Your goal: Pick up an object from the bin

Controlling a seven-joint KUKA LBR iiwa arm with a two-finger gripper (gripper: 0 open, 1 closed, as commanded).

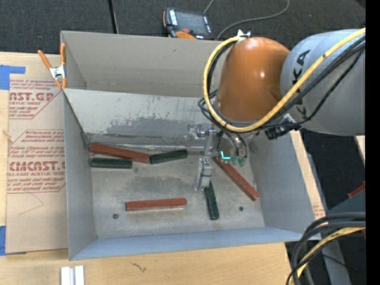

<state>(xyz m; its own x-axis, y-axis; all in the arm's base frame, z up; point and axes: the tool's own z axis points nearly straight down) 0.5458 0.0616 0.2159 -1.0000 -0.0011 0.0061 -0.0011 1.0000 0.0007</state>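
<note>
Six thin sticks lie flat on the floor of the grey bin [154, 180], some dark green and some red-brown. The hand [203, 184] hangs low in the bin. Its tip is right at one end of a short dark green stick [211, 203], which runs on from the hand toward the near wall. A long red-brown stick [237, 180] lies just beside the hand, on the arm's side. Another red-brown stick [155, 204] and three more lie farther from the hand, on the side away from the arm.

I cannot tell if the hand is apart or together (it looks very thin from up here). No stick is off the floor, so I think this is the grabbing step. Next, the hand needs to pinch the green stick's end from both sides and lift it straight up. It should not bump the red-brown stick beside it.
</note>
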